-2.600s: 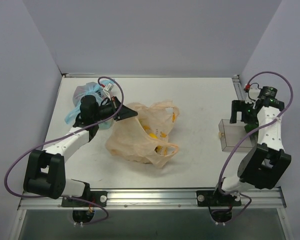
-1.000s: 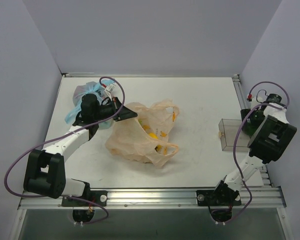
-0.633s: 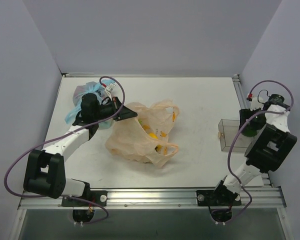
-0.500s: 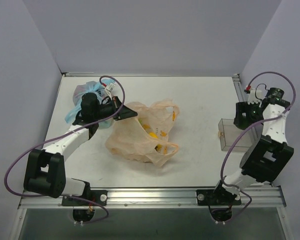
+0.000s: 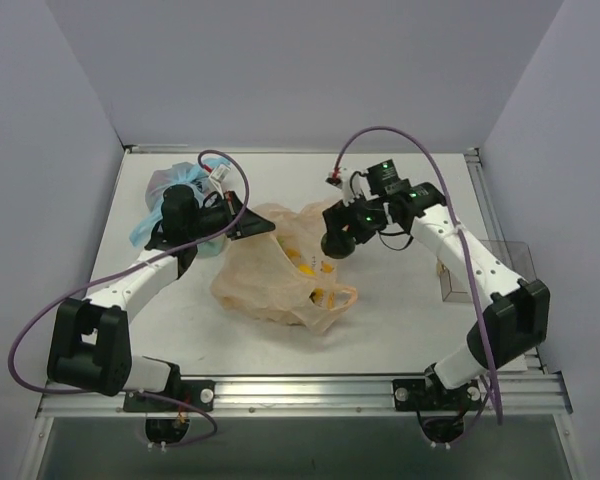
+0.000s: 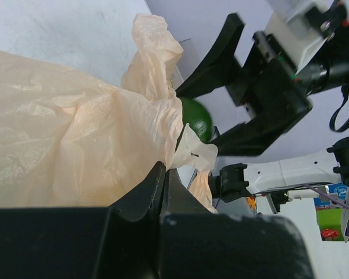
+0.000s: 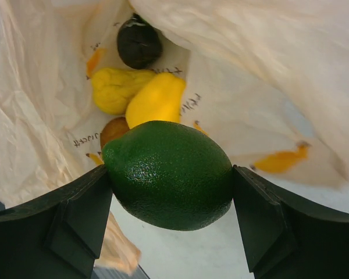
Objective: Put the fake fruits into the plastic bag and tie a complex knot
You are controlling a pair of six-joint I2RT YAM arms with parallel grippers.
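The green fruit (image 7: 168,174) is a smooth, hard, light plastic shell, likely to roll or slip out of a loose pinch; it is best taken across its widest middle, which is how the right gripper (image 5: 337,241) has it, jaws spread wide, one finger on each flank; it hangs just over the mouth of the plastic bag (image 5: 280,290), which lies on the table (image 5: 410,330) left of centre; inside rest two yellow fruits (image 7: 136,93), an orange one (image 7: 113,132) and a dark one (image 7: 138,42); the bag is thin, limp and crinkly, probably collapsing unless its rim is lifted; the left gripper (image 5: 252,228) is clamped fully closed on the rim's far-left edge; a second bag (image 5: 170,190) with blue handles sits far left, a clear box (image 5: 448,283) at the right.
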